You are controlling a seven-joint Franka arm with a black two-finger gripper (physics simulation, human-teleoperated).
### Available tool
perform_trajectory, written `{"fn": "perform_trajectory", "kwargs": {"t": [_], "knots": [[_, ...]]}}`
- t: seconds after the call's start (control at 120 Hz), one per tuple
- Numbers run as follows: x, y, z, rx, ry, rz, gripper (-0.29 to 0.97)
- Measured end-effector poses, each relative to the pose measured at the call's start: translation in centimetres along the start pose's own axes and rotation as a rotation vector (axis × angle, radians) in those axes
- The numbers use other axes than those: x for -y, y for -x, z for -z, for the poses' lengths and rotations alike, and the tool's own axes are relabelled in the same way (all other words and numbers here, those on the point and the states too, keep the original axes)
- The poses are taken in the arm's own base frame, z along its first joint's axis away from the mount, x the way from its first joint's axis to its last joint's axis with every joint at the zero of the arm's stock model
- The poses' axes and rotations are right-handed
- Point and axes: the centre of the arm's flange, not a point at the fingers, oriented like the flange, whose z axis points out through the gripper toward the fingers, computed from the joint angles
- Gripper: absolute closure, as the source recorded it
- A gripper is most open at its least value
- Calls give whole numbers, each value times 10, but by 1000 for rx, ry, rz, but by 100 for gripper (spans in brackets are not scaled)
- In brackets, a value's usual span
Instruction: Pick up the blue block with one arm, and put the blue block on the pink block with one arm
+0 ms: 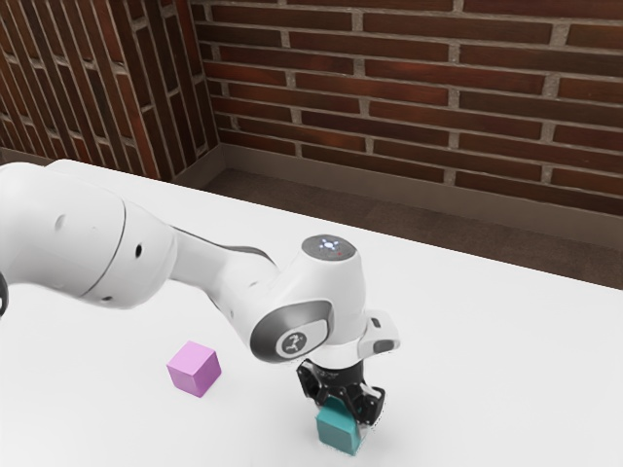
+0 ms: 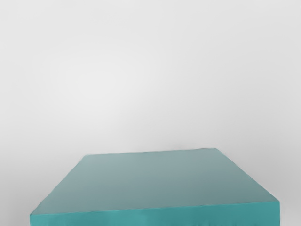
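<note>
The blue block (image 1: 338,430), teal in colour, rests on the white table (image 1: 506,350) near its front edge. My black gripper (image 1: 342,401) points straight down over it. The fingers are open and straddle the block's top, standing slightly wider than the block. In the wrist view the blue block (image 2: 155,188) looms large and close just under my hand, with bare table beyond it. The pink block (image 1: 194,368) sits on the table toward the exterior view's left of the blue one, about two block widths from my hand.
My white arm (image 1: 146,253) comes in from the exterior view's left, above the pink block. A brick wall (image 1: 409,88) stands behind the table's far edge.
</note>
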Motion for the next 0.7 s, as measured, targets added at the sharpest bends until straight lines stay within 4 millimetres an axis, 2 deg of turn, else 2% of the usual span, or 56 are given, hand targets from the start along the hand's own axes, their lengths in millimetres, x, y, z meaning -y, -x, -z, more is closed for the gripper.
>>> {"fn": "perform_trajectory", "kwargs": {"t": [0.108,0.175,0.267,0.317,0.383,0.45,0.583,0.7], "knots": [[24,-13,12,-23,-12,44,35],[49,-29,42,-52,-7,93,35],[118,-45,101,-96,16,195,35],[157,-46,118,-94,17,243,35],[202,-45,122,-57,12,294,35],[233,-41,120,-2,5,317,35],[260,-33,113,82,-2,287,35],[287,-37,93,104,-3,252,35]]}}
